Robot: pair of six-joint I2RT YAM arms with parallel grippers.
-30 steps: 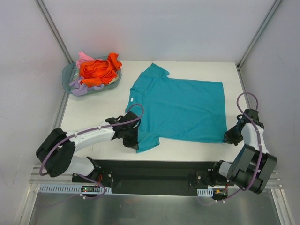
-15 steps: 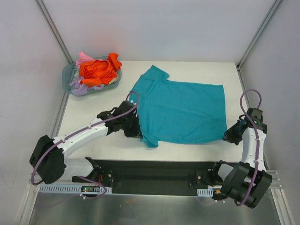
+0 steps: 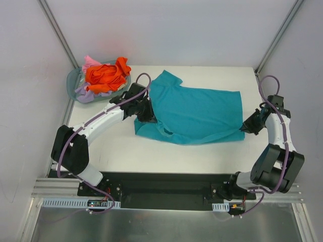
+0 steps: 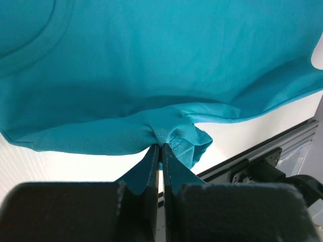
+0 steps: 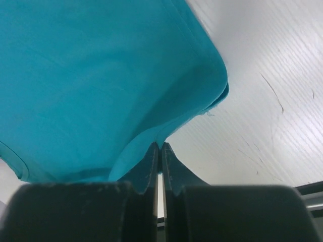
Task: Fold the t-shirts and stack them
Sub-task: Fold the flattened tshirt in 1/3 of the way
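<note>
The left gripper [image 4: 160, 147] is pinched tight on a bunched fold of the teal t-shirt [image 3: 199, 113], at the shirt's collar end. The right gripper [image 5: 160, 146] is likewise clamped on the cloth, at the hem corner close to the desk's right edge. That makes two grippers, both gripping the one teal shirt.

The shirt lies across the middle of the desk [image 3: 116, 148], collar toward the left and hem toward the right. One sleeve points to the far edge, and the near side is drawn up off the surface between the two grips.

A single round basket [image 3: 73, 80] sits at the far left corner. It holds a heap of orange cloth [image 3: 103, 75], lavender cloth [image 3: 86, 95] and pink cloth [image 3: 90, 61]; how many garments that makes cannot be told.

The desk top is white. Pale panels close it in, with two metal posts [image 3: 55, 30] slanting up from the far corners.
</note>
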